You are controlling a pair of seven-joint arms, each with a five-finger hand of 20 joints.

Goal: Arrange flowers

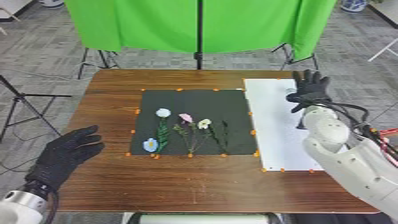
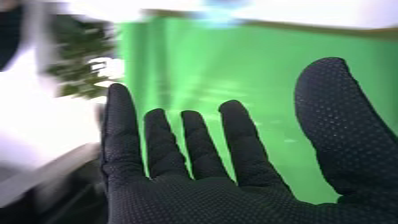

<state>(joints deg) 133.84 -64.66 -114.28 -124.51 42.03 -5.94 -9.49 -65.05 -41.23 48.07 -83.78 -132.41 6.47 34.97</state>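
nearest is the left hand (image 1: 67,152), palm and fingers in black, over the left edge of the brown table (image 1: 191,187); its fingers are loosely bent and parted, with nothing held. on the robot's right lies a long white sheet (image 1: 278,145), and beside it a black mat (image 1: 182,97) with orange bits around its edges. the blue flower (image 1: 150,145) sits by the mat's near left corner. farther in come a pale flower (image 1: 204,123), a pink flower (image 1: 186,118) and a white flower (image 1: 163,113), their green stems towards the robot. beyond them, above the sheet's far part, the right hand (image 1: 309,89) is wide open, fingers straight, thumb well out, palm bare. a green cloth (image 1: 151,25) hangs behind the table.
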